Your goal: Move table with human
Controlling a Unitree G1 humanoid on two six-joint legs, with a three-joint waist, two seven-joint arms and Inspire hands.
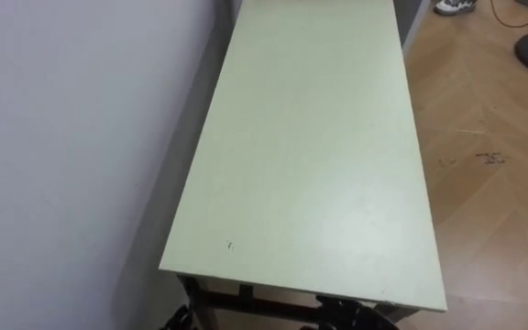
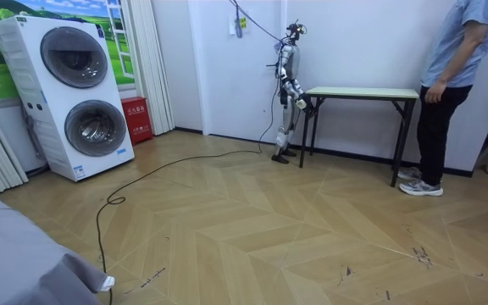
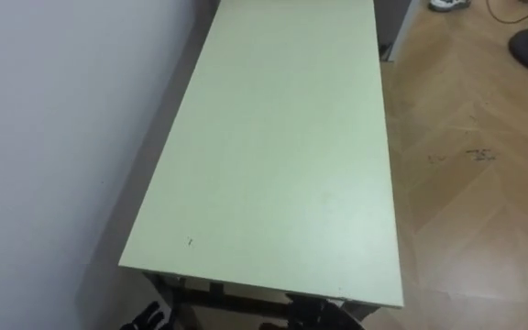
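Fingers first: in the eye views I see both hands tucked under the near short edge of the worktop, left hand [image 1: 180, 318] at about 7 o'clock, right hand [image 1: 351, 313] at about 5. The left hand's fingers are open, not curled on the frame; the right hand's are hidden beneath the edge, so I cannot tell whether they are curled on the frame or slack.

The table [image 1: 319, 156] is directly ahead at 12 o'clock, its long axis running straight away from me, and the left hand sits near its left corner, the right hand near its midline. Its left long edge lies close along the white wall [image 1: 62, 137], from 9 through 11 o'clock. Wood floor [image 1: 493, 183] lies from 1 through 4 o'clock.

In the room view the robot stands at the end of the table toward that view's left, close against it. The person [image 2: 447, 85] stands at the far end, at my 12 o'clock; whether the person's hand is on the table I cannot tell.

My judgement: any carry turns on that long axis, with travel along it or swinging out to 3 o'clock, since the wall blocks 9.
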